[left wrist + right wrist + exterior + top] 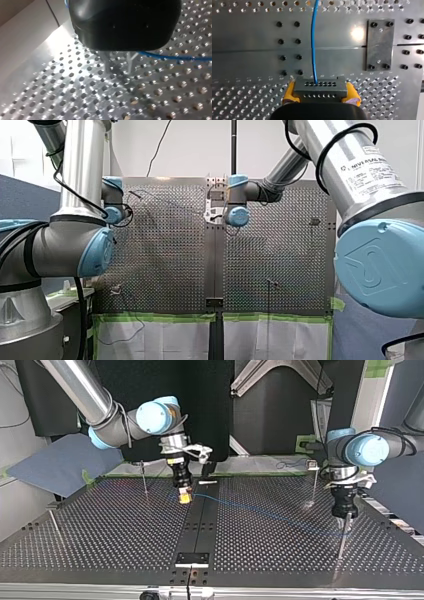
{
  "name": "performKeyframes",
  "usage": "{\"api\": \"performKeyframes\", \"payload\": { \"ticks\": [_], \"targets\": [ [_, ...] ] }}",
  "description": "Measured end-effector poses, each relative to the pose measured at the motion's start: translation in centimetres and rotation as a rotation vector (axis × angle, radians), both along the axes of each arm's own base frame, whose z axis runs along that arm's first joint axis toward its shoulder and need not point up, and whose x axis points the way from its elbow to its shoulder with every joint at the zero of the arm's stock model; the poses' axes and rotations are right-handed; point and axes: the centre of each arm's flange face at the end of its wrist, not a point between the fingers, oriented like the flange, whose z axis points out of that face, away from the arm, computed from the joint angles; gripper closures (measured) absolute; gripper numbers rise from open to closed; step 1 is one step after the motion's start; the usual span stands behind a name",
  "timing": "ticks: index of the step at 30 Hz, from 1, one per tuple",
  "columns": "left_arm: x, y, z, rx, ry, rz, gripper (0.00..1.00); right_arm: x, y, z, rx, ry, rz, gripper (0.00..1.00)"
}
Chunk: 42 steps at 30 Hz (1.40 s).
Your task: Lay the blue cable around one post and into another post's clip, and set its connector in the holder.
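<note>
The right gripper [320, 93] is clamped on the grey connector [319, 86], which sits crosswise between its yellow pads [289, 92]. The blue cable [313, 42] leaves the connector straight ahead, over the table [242, 105]. A bolted dark plate [379, 45] lies ahead and to one side. Farther along, the cable reaches the left gripper [346, 510], beside a thin post [340, 542]. Whether that gripper is open or closed cannot be told.

Connector [320, 87] within my right hand [321, 93]
</note>
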Motion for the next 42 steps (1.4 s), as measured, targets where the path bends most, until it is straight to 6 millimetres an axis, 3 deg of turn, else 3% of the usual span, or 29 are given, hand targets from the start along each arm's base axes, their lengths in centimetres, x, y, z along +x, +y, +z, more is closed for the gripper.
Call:
{"api": "performKeyframes", "payload": {
  "ticks": [1, 11, 19, 42],
  "targets": [
    [-0.1, -0.1, -0.1, -0.007, 0.007, -0.008, 0.00, -0.1, 0.0, -0.1, 0.002, 0.002, -0.001, 1.00],
    [-0.2, -0.4, -0.8, -0.080, 0.036, -0.052, 0.00, -1.3, 0.2, -2.4, 0.017, 0.010, -0.015, 1.00],
    [0.4, -0.2, -3.1, -0.117, 0.071, -0.055, 0.00, -3.4, -0.4, -4.7, 0.036, -0.018, -0.042, 1.00],
    [0.8, 0.4, -3.9, -0.128, 0.081, -0.046, 0.00, -14.8, -5.0, -10.7, 0.059, -0.074, -0.330, 1.00]
  ]
}}
